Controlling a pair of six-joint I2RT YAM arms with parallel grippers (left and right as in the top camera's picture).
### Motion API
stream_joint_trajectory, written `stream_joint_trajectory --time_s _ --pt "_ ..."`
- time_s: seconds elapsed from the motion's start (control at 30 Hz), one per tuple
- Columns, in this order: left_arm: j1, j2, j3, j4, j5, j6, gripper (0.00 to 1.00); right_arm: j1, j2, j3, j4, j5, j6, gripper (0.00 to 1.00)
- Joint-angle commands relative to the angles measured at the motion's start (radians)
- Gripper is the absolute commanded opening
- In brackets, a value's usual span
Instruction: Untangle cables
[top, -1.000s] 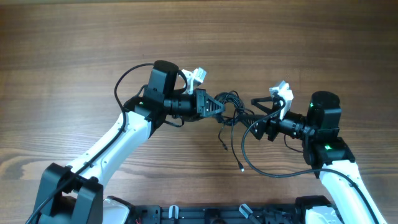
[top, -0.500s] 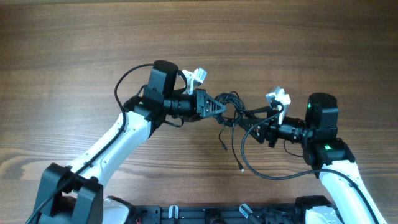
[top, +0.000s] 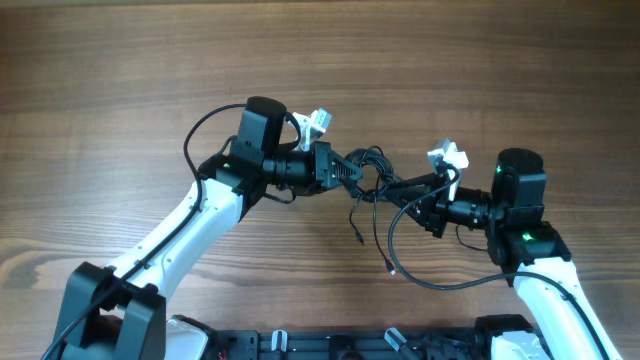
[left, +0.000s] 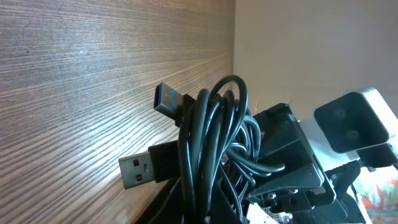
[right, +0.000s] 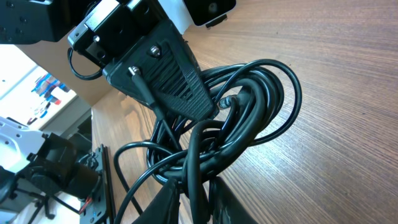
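Separating needs a slow pull: left gripper (top: 356, 172) clamped on the cables (top: 376, 160), bunched between both arms; right gripper (top: 402, 187) narrow round one strand, still closing. Draw R arm away gently, so USB plugs (left: 144, 170) don't snag loops.

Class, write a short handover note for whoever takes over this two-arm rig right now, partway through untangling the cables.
Left gripper: shut on the knotted bundle of thin black cables, over the brown wooden table.
Right gripper: closing around one strand on the bundle's far side.
Cables: all in one clump between the two arms. Two loose ends trail toward the robot's base, and one long loop curves beside the right arm.
Done: one side of the clump is gripped.
Left: draw the strands apart. Nothing is separated yet.
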Motion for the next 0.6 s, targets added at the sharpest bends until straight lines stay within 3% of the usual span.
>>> stream_joint_trajectory --time_s 0.0,0.17,0.33,0.47,0.57 --pt "-0.003 0.006 0.005 0.036 0.01 -0.049 0.04 0.018 0.006 0.01 0.01 -0.027 0.009 0.18" --pt "-0.026 0.006 0.005 0.099 0.006 -0.07 0.04 0.049 0.007 0.01 0.012 0.065 0.047 0.2" --pt "-0.061 0.006 0.005 0.113 0.004 -0.072 0.04 0.056 0.006 0.01 0.044 0.212 0.14 0.06" --pt "-0.066 0.006 0.005 0.105 0.005 -0.072 0.04 0.056 0.006 0.01 0.087 0.264 0.206 0.05" --pt "-0.058 0.005 0.005 0.104 0.006 -0.072 0.04 0.056 0.006 0.01 0.031 0.514 0.372 0.04"
